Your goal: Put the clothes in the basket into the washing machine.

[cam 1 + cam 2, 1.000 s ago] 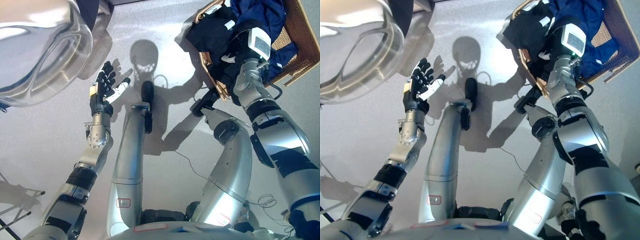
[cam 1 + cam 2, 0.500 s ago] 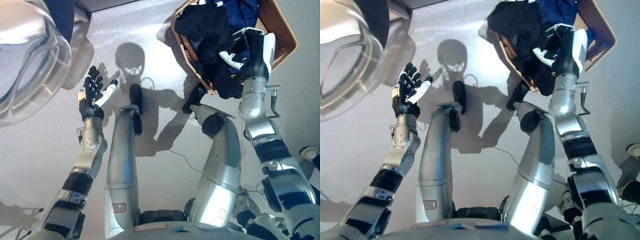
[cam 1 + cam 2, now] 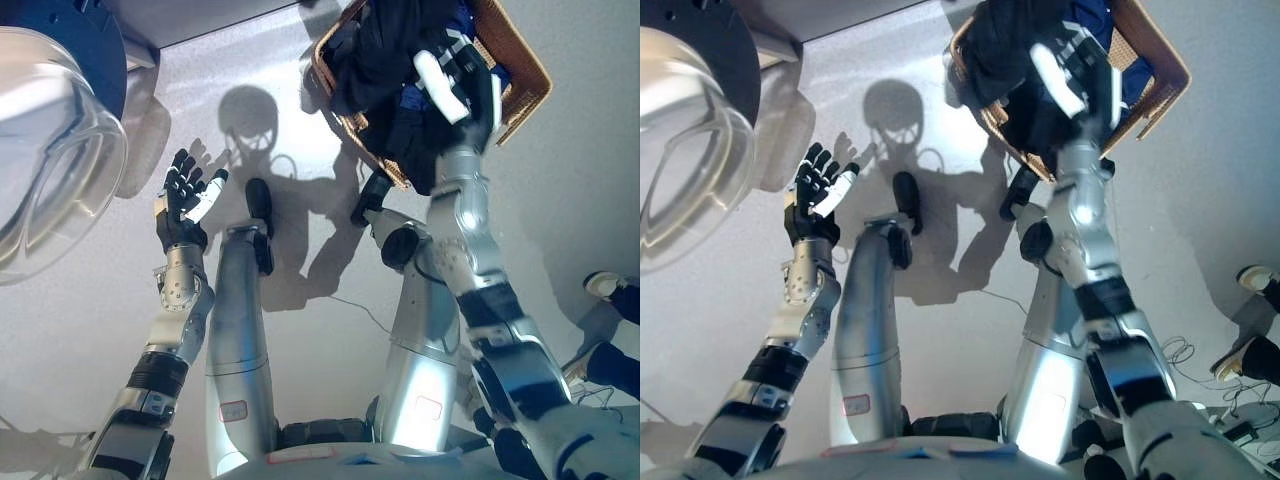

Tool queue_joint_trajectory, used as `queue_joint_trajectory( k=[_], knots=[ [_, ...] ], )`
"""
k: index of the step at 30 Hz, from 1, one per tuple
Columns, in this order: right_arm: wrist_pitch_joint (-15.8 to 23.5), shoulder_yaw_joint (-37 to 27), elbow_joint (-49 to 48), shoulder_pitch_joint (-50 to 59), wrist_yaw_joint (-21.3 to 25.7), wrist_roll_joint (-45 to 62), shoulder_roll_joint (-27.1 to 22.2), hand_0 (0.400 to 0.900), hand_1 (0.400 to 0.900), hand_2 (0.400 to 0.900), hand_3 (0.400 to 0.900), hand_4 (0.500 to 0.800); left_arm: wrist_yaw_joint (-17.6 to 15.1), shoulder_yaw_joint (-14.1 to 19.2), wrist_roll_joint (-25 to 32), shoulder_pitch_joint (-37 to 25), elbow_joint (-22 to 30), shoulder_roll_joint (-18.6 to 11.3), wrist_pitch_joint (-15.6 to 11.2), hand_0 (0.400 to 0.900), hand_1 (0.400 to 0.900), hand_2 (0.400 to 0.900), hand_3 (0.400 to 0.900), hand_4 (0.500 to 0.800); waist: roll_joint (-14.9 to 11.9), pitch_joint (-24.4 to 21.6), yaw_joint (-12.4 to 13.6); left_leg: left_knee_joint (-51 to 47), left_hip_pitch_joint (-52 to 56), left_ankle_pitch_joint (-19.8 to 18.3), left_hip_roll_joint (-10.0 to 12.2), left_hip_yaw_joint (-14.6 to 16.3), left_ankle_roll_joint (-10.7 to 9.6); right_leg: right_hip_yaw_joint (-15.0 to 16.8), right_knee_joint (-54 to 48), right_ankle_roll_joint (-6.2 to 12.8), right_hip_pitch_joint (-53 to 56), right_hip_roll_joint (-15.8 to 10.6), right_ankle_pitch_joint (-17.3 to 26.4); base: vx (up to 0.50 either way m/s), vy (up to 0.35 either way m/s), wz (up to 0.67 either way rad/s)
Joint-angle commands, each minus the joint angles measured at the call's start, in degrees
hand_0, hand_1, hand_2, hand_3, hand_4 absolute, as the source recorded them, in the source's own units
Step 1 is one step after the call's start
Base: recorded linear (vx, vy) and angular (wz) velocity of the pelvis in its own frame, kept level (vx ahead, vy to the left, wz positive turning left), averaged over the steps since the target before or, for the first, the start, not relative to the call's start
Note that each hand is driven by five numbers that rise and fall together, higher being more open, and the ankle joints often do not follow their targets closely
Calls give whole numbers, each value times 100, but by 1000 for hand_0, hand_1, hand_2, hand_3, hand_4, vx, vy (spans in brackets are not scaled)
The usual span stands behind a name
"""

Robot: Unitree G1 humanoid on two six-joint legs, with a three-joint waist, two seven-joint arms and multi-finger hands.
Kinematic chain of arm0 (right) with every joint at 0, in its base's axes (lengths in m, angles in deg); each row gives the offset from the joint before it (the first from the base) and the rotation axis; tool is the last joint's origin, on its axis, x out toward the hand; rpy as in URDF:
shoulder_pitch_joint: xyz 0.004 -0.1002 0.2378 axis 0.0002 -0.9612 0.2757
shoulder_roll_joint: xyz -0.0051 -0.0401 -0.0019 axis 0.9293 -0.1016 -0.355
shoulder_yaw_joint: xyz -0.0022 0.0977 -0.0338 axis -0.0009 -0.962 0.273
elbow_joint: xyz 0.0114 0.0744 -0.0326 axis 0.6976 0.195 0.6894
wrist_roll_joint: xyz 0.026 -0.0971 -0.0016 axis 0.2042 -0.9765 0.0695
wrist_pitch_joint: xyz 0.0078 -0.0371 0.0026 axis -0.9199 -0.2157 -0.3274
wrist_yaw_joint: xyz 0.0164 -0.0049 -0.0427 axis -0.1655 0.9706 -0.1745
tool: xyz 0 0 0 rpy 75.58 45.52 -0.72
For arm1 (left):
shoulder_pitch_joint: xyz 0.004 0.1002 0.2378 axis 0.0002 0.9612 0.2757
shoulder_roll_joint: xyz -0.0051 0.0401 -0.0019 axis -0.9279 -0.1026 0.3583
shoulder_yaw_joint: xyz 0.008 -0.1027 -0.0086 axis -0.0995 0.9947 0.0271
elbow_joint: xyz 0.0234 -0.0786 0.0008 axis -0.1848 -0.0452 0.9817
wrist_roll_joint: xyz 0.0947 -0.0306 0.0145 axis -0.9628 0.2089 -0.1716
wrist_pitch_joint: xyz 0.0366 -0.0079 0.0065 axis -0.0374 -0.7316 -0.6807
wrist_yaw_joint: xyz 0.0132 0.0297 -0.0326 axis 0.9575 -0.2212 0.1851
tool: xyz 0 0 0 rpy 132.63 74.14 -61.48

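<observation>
The right hand is raised in front of the wicker basket, fingers closed and clamped on nothing, with dark clothes heaped in the basket just behind and beside it. The left hand is held up with fingers apart and empty, the washing machine's glass door off to its left.

A brown woven wicker basket sits on the grey floor, heaped with dark clothes, black garments spilling over its near rim and blue fabric behind; the washing machine's clear glass door hangs open at left.
</observation>
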Motion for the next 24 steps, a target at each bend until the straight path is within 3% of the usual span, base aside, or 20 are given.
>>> queue_joint_trajectory(
  k=[1, 9, 16, 24],
  knots=[
    [754, 80, 1, 935, -547, 681, 179, 400, 400, 400, 400, 500, 160, -153, 222, 571, -64, 32, -209, 900, 900, 900, 900, 800, 92, -1035, 266, -764, -59, 394, -210, 16, -329, -335, 71, 667, -499, 93, -249, 25, -8, 9],
    [604, -107, 2636, 3253, -243, 1242, 556, 400, 400, 400, 400, 500, 445, -503, 480, 453, -203, -156, -296, 900, 900, 900, 900, 800, 263, -1167, 682, -820, -73, 415, -276, -63, -335, -387, 184, 683, -532, -71, -365, 47, -44, 18],
    [116, -5, 5007, 4480, -46, 945, -48, 400, 400, 400, 400, 500, 713, -935, 373, 109, -285, -422, -348, 900, 900, 900, 900, 800, 428, -1231, 1167, -888, -109, 433, -390, -206, -323, -500, 280, 783, -540, -310, -483, 56, -84, 32],
    [-11, 402, 5375, 4996, -22, 621, -868, 400, 400, 400, 400, 500, 873, -1073, 312, 93, -167, -607, -422, 900, 900, 900, 900, 800, 566, -1213, 1523, -881, -244, 469, -534, -314, -307, -571, 461, 838, -631, -499, -612, 39, -67, 27]
  ],
)
